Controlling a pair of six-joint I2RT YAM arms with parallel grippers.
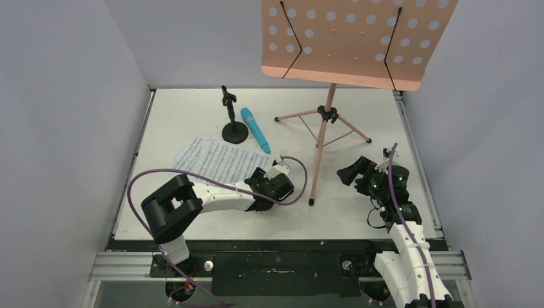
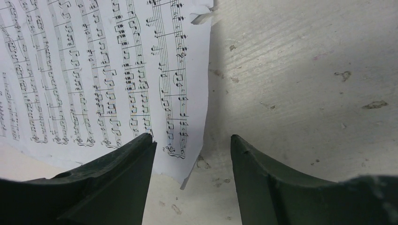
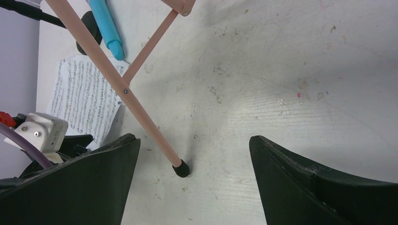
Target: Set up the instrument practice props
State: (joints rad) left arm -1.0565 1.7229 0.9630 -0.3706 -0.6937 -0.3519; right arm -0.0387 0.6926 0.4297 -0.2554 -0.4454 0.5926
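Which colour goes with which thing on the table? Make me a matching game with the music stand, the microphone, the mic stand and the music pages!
Things:
1. music stand
2. microphone
3. mic stand
4. music pages

Colours:
a. white with printed notes
b. pink
c. black
d. bright blue

Right pairs: 1-b, 2-d, 3-c, 4-a.

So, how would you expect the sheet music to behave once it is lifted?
The sheet music lies flat and thin, so it will probably flop. Its edge hugs the table, so the open left pincer may struggle underneath.
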